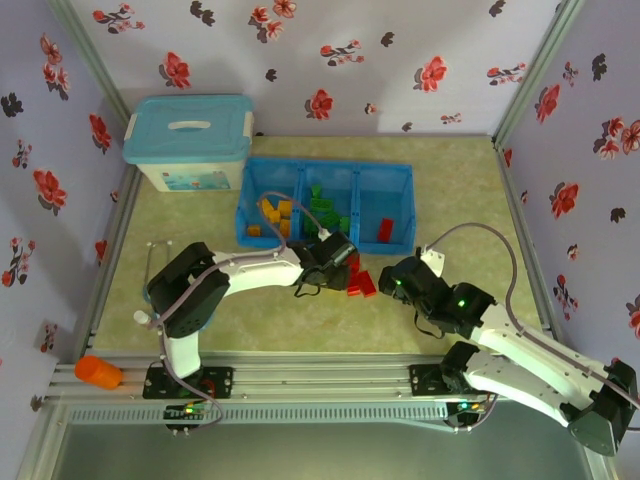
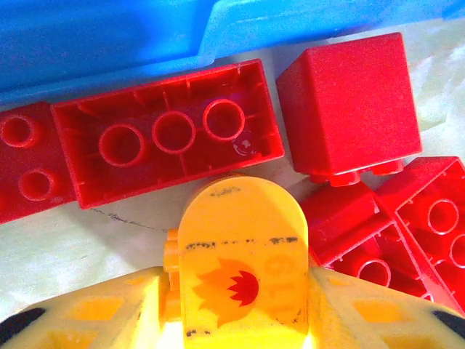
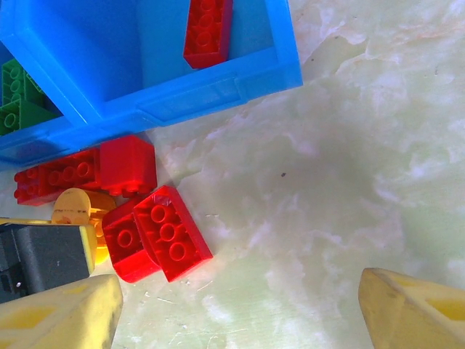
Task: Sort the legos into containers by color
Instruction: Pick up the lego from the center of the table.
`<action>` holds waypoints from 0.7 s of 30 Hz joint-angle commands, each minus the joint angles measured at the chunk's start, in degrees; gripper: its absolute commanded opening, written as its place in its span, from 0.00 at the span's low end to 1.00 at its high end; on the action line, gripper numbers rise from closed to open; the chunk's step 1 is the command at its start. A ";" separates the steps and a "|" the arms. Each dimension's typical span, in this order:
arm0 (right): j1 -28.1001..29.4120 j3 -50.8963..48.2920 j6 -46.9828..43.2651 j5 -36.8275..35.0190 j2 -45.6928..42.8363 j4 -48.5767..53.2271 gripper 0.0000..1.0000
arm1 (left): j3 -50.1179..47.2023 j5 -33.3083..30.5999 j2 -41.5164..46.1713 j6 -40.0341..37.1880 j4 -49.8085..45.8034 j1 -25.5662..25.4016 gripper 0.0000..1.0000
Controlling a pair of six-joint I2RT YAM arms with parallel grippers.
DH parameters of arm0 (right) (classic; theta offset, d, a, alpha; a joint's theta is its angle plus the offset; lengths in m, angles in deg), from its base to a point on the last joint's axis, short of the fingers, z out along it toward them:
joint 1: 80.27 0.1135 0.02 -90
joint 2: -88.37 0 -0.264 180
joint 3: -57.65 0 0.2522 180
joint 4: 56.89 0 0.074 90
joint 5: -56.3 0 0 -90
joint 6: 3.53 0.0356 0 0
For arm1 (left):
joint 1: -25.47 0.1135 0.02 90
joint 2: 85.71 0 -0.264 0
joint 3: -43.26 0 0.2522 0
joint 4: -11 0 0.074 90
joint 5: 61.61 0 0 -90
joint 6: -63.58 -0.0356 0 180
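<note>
Blue tray: 3 square compartments in a row, shallow, open top. L compartment: orange-yellow bricks, loose pile. Mid: green bricks, several, jumbled. R: one long red brick, hollow side up, near front wall.

Outside the tray, just in front of its near wall: cluster of red bricks.
- upside-down red brick: long, hollow side w/ 3 tubes up, approx parallel to tray wall.
- red cube-ish brick: on its side, just beside it.
- two more red bricks: touching side by side, hollow sides up, angled to tray.
- yellow arch-top piece: flame print, scuffed, just beside the reds.
</note>
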 commanded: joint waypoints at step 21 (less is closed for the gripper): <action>2.25 7.25 -0.18 -0.62 8.36 -0.77 0.83 | -21.93 -8.66 29.85 6.62 0.26 0.12 0.35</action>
